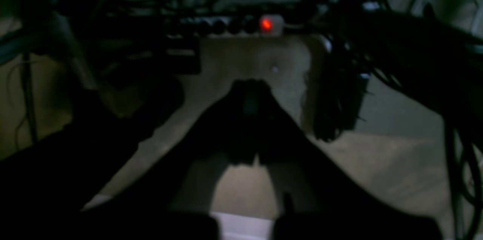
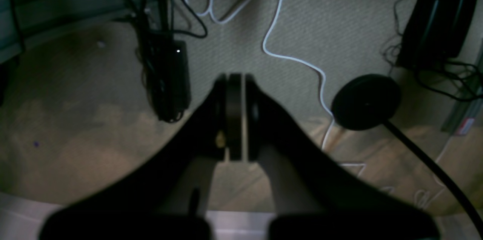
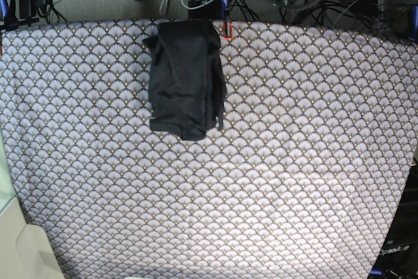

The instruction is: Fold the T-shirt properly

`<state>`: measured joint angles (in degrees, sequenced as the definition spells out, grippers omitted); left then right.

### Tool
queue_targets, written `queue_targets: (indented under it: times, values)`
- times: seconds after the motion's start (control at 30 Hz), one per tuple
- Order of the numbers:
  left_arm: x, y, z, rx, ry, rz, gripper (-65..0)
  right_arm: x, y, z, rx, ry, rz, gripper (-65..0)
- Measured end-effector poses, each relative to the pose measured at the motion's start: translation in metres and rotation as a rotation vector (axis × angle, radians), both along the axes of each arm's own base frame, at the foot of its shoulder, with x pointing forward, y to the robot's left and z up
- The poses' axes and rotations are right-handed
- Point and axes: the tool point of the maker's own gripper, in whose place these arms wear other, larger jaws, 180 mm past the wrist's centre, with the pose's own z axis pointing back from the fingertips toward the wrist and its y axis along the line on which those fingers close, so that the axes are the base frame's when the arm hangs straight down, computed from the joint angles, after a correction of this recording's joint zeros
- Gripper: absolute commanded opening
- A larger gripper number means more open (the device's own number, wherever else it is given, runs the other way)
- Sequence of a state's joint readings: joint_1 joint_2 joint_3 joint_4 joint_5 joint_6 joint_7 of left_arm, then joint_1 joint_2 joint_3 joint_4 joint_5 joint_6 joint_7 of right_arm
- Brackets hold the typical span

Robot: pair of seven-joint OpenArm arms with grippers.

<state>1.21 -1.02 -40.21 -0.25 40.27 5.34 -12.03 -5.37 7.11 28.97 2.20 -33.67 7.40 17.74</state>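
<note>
The dark T-shirt [image 3: 185, 80] lies folded into a narrow upright rectangle on the scallop-patterned cloth [image 3: 274, 174], near the table's far edge and left of centre. Its lower end is rounded and a little uneven. Neither gripper is near it. My left gripper [image 1: 249, 91] hangs beyond the table's edge over the carpeted floor, its jaws pressed together with nothing between them. In the right wrist view my right gripper [image 2: 235, 81] is likewise shut and empty above the floor. The base view shows only parts of the arms at the top edge.
A power strip with a red light [image 1: 266, 24] and tangled cables lie on the floor behind the table. A white cable [image 2: 291, 59], a black power adapter [image 2: 171, 77] and a round black stand base [image 2: 365, 101] are under the right arm.
</note>
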Motion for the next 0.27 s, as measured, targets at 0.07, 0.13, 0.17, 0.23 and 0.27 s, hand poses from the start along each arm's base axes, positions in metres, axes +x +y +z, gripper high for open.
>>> queue_targets:
  times: [0.07,0.13,0.17,0.23,0.27]
  values:
    - [0.003,-0.003,0.000,-0.009,-0.005,0.000,-65.0,0.005,-0.001,0.000,-0.003,-0.007,0.001,-65.0]
    - [0.006,0.001,0.000,0.000,-0.011,0.000,-65.0,0.009,-0.001,0.000,-0.003,-0.015,0.000,-65.0]
    - [0.008,0.002,0.001,0.002,-0.015,0.000,-65.0,0.011,-0.001,0.000,-0.004,-0.018,0.001,-65.0]
    - [0.009,0.002,0.001,0.002,-0.018,0.000,-65.0,0.010,-0.001,0.000,-0.004,-0.017,0.000,-65.0]
    - [0.008,0.002,0.001,0.002,-0.016,0.000,-65.0,0.008,-0.001,0.000,-0.003,-0.014,0.000,-65.0]
